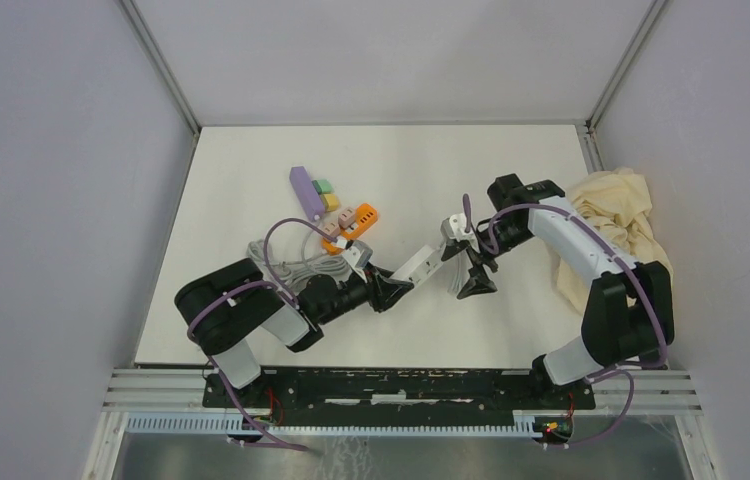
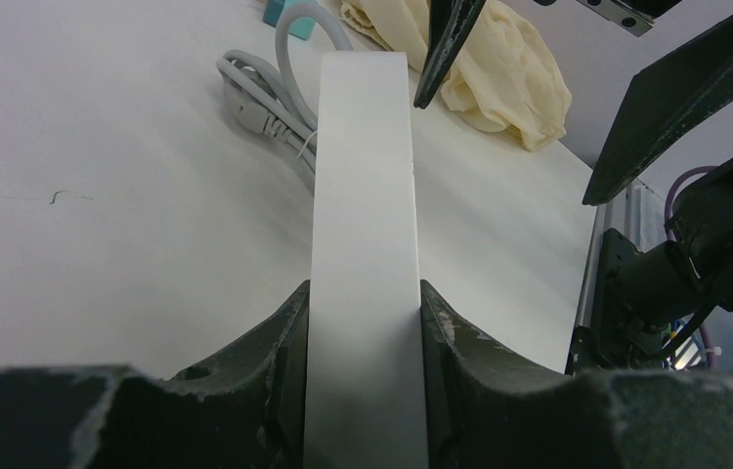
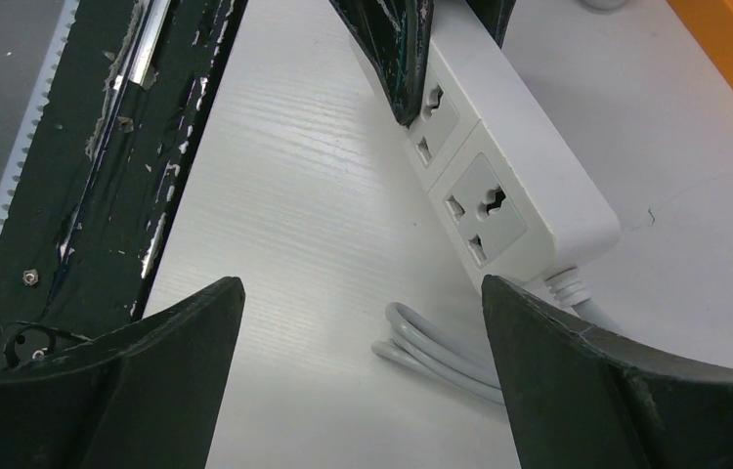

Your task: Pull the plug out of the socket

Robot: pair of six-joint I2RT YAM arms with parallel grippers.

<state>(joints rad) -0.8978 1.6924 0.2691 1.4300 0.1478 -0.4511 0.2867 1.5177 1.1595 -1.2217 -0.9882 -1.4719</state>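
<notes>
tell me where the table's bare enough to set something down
Widest bare room: the far strip of table between the coloured blocks and the cream cloth. A smaller patch lies between the power strip and the table's near edge. Crowded: left-centre, with the blocks, coiled cable and the left tool clamping the strip.

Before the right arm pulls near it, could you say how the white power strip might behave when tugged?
The power strip looks like rigid plastic, so it probably won't flex. The left gripper pinches its smooth sides, so a pull might slide it out. Its slack cable should add little drag.
</notes>
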